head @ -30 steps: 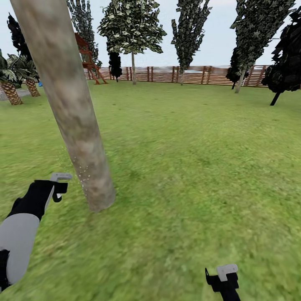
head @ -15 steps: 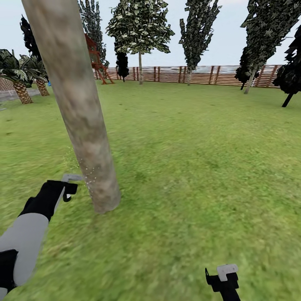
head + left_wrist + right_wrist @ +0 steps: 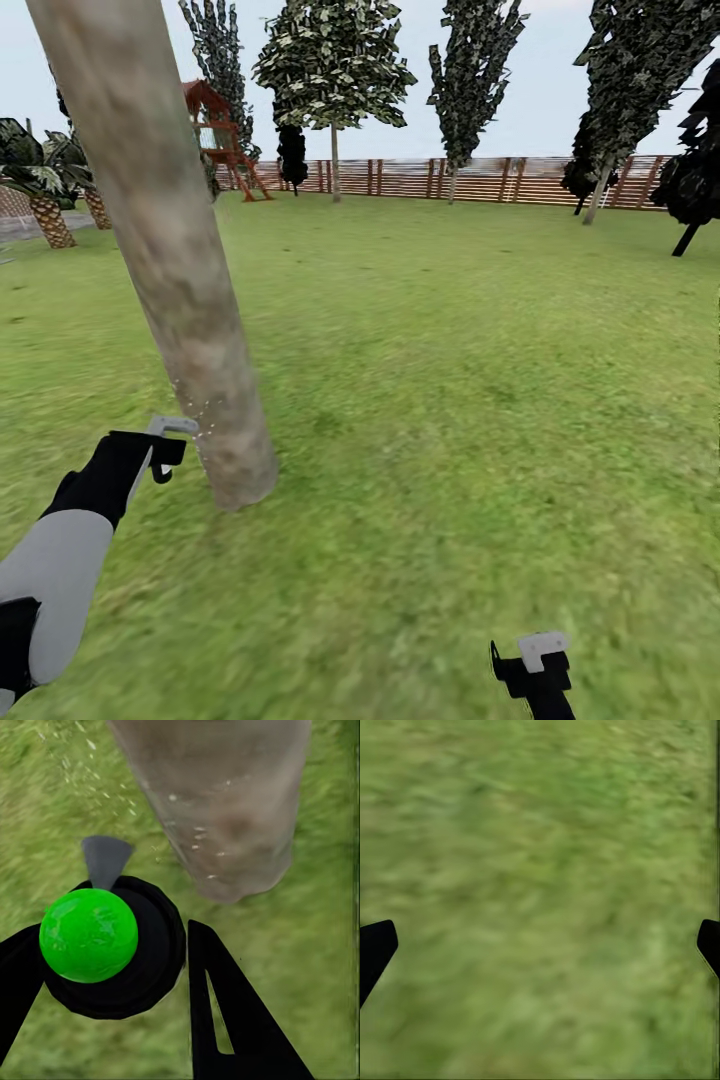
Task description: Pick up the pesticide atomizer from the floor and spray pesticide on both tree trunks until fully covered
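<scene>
The left gripper (image 3: 112,967), closed on the pesticide atomizer (image 3: 90,934), stayed beside the tree trunk (image 3: 170,270) while white specks (image 3: 195,415) kept landing low, so most bark was still bare; the right gripper (image 3: 540,945) hung open.

The tree trunk (image 3: 170,270), running from the upper left of the head view down to its lower left, looks like smooth, matt bark, mottled grey-brown with no ridges; fine white specks of pesticide (image 3: 195,425) dot its lower part. The floor (image 3: 450,400) is blotchy, matt green grass, soft and blurred in texture. Along the top of the frame the fence (image 3: 480,178) reads as brown wooden slats. In the left wrist view, the pesticide atomizer (image 3: 90,937) has a glossy, bright green rounded top on a matt black plastic-looking body, with a dull grey nozzle. The left gripper (image 3: 109,967) fingers look matt black.
</scene>
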`<state>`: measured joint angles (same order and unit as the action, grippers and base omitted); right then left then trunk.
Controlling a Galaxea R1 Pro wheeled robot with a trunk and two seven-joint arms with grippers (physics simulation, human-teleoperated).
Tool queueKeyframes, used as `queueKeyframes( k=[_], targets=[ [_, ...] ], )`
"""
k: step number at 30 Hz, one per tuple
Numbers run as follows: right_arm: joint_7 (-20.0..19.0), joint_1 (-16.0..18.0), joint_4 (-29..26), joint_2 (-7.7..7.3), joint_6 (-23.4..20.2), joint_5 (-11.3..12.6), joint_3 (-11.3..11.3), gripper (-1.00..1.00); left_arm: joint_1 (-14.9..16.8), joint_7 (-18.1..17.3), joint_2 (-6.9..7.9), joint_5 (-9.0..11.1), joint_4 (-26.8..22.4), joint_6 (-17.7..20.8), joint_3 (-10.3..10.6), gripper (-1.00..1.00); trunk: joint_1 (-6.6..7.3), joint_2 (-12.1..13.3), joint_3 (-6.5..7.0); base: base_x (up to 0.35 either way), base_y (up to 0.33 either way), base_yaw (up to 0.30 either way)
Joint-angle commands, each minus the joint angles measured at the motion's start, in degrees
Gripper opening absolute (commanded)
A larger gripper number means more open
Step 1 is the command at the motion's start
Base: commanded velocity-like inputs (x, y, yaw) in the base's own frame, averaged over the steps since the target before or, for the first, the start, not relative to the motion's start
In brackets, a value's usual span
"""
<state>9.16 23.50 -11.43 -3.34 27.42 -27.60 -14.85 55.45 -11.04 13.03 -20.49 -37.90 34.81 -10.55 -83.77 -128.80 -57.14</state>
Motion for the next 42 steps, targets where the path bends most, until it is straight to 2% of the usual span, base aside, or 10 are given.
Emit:
queueKeyframes(
  k=[1,14,18,23,27,30,33,42],
  targets=[
    [-0.01,-0.01,0.00,0.00,0.00,0.00,0.00,1.00,0.00,0.02,-0.01,0.00,0.04,-0.01,0.00,-1.00,0.00,0.00,0.00,0.000,-0.274,0.000],
    [-0.01,-0.03,0.00,0.00,0.00,0.00,0.00,1.00,0.05,0.05,0.07,0.18,-0.72,0.08,-0.56,-1.00,0.00,0.00,0.00,0.053,-0.271,0.000],
    [0.00,-0.02,0.00,0.00,0.00,0.00,0.00,1.00,0.33,0.03,0.05,0.23,-0.77,0.16,-0.50,-1.00,0.00,0.00,0.00,-0.154,-0.202,0.004],
    [-0.02,-0.04,0.00,0.05,0.00,0.00,0.06,1.00,0.83,0.04,-0.01,0.24,-0.96,0.17,-0.49,-1.00,0.00,0.00,0.00,-0.147,-0.048,0.187],
    [-0.02,-0.02,0.00,0.09,0.00,0.00,0.08,1.00,0.80,0.05,0.37,0.10,-3.59,0.54,-0.60,-1.00,0.00,0.00,0.00,-0.009,-0.002,0.273],
    [-0.02,-0.02,0.00,0.09,0.00,0.00,0.09,1.00,0.81,0.05,0.13,0.13,-6.05,3.56,-0.50,-1.00,0.00,0.00,0.00,-0.001,0.000,0.185],
    [-0.02,-0.04,0.00,0.09,0.00,0.00,0.08,1.00,0.52,0.27,0.08,-0.01,-7.83,4.17,-0.55,-1.00,0.00,0.00,0.00,0.013,0.000,0.032],
    [-0.02,-0.02,0.00,0.03,0.00,0.00,0.08,1.00,0.04,0.84,0.10,-0.17,-8.51,4.38,-0.28,-1.00,0.00,0.00,0.00,0.299,-0.023,0.001]
  ],
)
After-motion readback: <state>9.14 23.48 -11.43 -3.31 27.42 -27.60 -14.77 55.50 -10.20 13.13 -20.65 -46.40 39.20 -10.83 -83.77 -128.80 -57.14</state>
